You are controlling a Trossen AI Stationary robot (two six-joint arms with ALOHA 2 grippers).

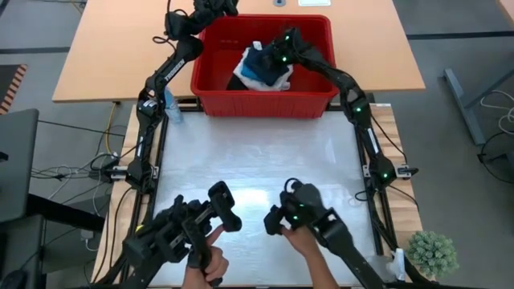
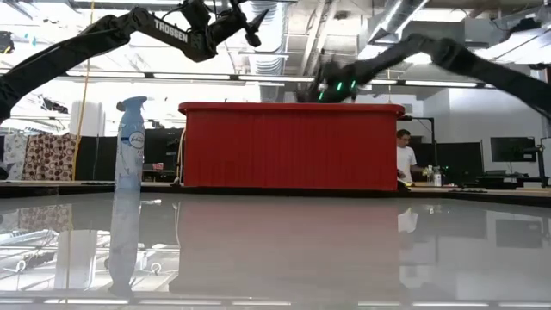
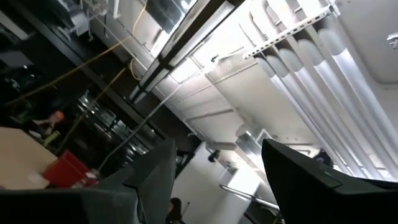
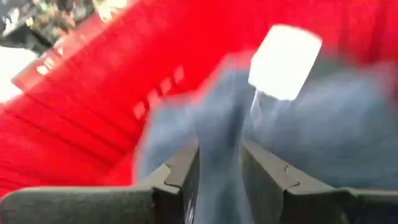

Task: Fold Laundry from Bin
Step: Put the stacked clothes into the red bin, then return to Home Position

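The right gripper (image 1: 283,53) is lowered inside the bin (image 1: 210,80), directly over the laundry (image 1: 261,68). In the right wrist view its two fingers (image 4: 180,171) stand close on either side of a ridge of dark blue cloth (image 4: 217,143), which runs up between them; the jaws are part open and do not grip this fold. A white patch (image 4: 285,53) lies just beyond the fingertips, and the red bin wall rises behind it.

The left gripper (image 1: 215,8) hangs high at the bin's far left corner, clear of the contents. Its fingers (image 3: 298,174) are part open with nothing between them and point up toward the ceiling.

Step in hand: leaving a garment in the bin. No garment lies on the table (image 1: 257,160), and the task is judged to be near its end.

Next move: the right gripper leaves the bin with nothing in its jaws and moves off to the right, the cloth staying in the bin.
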